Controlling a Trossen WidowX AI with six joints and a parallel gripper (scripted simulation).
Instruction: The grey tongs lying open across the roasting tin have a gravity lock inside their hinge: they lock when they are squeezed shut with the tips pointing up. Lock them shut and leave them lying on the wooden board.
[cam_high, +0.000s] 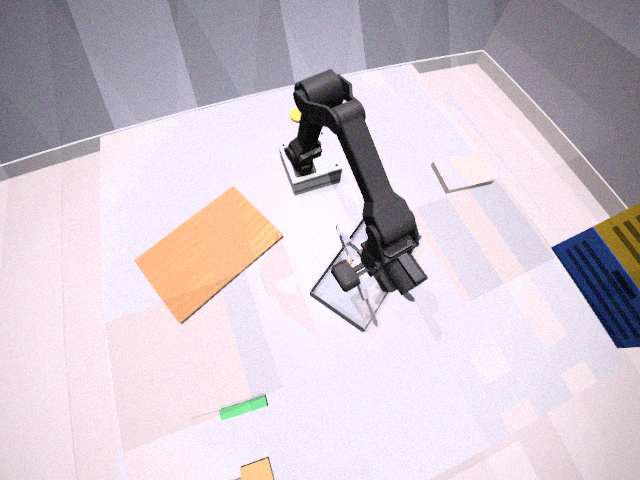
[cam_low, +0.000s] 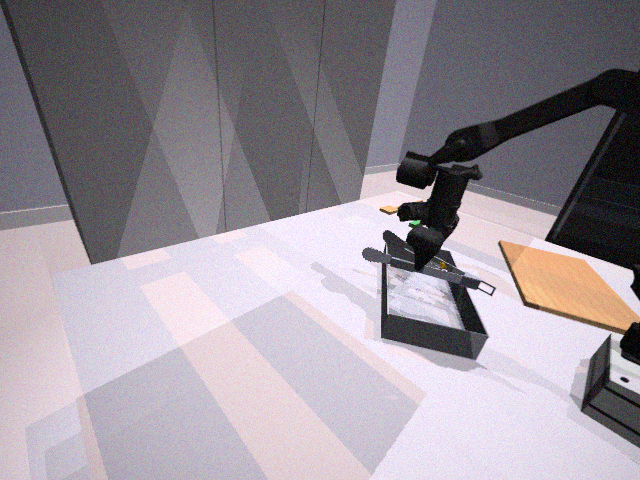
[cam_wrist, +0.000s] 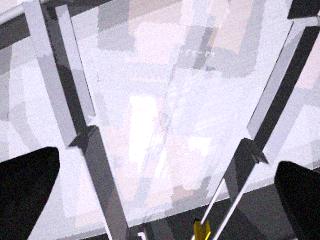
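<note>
The grey tongs (cam_high: 368, 305) (cam_low: 376, 255) (cam_wrist: 107, 185) lie spread open across the dark roasting tin (cam_high: 336, 312) (cam_low: 429, 338), with tips and hinge end jutting past its rims. A yellow part (cam_low: 443, 265) (cam_wrist: 201, 230) shows near the hinge. My gripper (cam_wrist: 170, 166) is open and low over the tongs. In the wrist view both tong arms run between its wide-set fingers; neither finger visibly touches them. The tips and the hinge end are outside the wrist view. The exterior view shows one finger close by the near tong arm. The wooden board (cam_high: 206, 253) (cam_low: 573, 284) is bare.
A green block (cam_high: 244, 407) (cam_low: 414, 223) and an orange block (cam_high: 256, 469) (cam_low: 388, 209) lie far from the arm's base (cam_high: 315, 181). A pale square slab (cam_high: 467, 174), a yellow disc (cam_high: 295, 115) and a blue-and-yellow object (cam_high: 594, 279) also show.
</note>
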